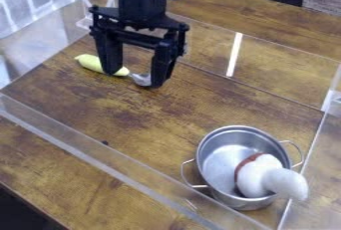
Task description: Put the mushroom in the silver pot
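Your fingers (154, 63) hang wide and empty, well apart from the mushroom (262, 177) already in the silver pot (213, 144); probably light, soft plush, best pinched across its plump stem.

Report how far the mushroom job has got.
Done: the mushroom lies in the silver pot, cap down inside, white stem leaning over the rim. In hand: nothing; the gripper hangs open and empty, away from the pot. Left: apparently nothing.
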Robot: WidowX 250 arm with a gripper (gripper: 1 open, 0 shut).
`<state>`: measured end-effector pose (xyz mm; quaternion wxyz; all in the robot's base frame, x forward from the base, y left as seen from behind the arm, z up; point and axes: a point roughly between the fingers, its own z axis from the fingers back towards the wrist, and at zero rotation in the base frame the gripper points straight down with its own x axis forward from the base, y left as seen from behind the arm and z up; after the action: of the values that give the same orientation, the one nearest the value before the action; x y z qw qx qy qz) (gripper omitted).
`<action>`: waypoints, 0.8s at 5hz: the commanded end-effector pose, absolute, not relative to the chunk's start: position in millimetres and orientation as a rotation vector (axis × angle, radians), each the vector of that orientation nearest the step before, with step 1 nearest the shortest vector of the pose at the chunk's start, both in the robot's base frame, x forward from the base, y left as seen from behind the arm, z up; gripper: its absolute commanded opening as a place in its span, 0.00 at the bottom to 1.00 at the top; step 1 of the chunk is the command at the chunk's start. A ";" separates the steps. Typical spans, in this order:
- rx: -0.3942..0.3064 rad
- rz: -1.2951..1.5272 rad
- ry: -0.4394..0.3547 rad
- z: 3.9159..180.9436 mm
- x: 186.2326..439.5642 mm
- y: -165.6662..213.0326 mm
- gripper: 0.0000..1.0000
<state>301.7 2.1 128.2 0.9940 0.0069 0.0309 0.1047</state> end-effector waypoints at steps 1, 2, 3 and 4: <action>0.016 0.222 -0.003 141.5 309.4 -5.0 1.00; 0.011 0.144 -0.008 135.7 304.2 -11.1 1.00; 0.008 0.072 -0.016 132.9 296.8 -15.2 1.00; 0.037 0.071 -0.039 131.1 309.0 -5.6 1.00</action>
<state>302.1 -7.4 115.3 0.9992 0.0184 0.0108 0.0340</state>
